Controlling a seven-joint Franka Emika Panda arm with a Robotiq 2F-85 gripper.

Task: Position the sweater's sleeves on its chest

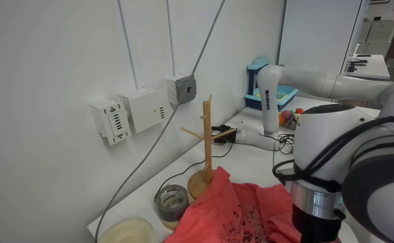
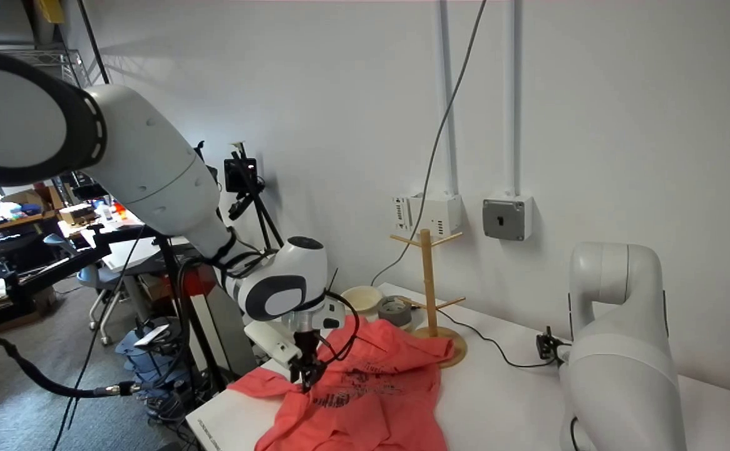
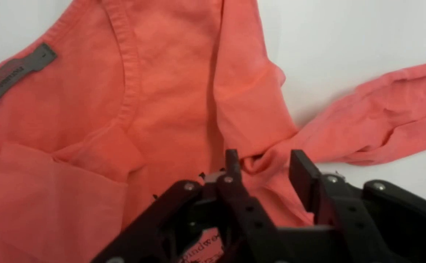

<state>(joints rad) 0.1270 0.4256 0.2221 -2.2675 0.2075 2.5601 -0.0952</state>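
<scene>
The coral-red sweater (image 2: 396, 351) lies spread and wrinkled on the white table; it also shows in an exterior view (image 1: 214, 212) and the wrist view (image 3: 176, 91). Its chest (image 2: 365, 383) bears dark print, partly hidden by the gripper in the wrist view. One sleeve (image 3: 373, 120) stretches off to the right in the wrist view, bunched near the body. A folded flap (image 3: 52, 204) lies below the collar; I cannot tell whether it is the other sleeve. My gripper (image 3: 266, 157) is open, with bunched fabric showing between its fingers; contact is unclear. It also shows low over the sweater (image 2: 305, 379).
A wooden peg stand (image 1: 207, 141) stands against the sweater's far edge. Tape rolls (image 1: 172, 202) and a pale bowl (image 1: 129, 231) are near the wall. A second white arm (image 2: 622, 351) rests on the table. A bowl of coloured balls (image 1: 289, 118) and a blue rack (image 1: 286, 96) stand farther back.
</scene>
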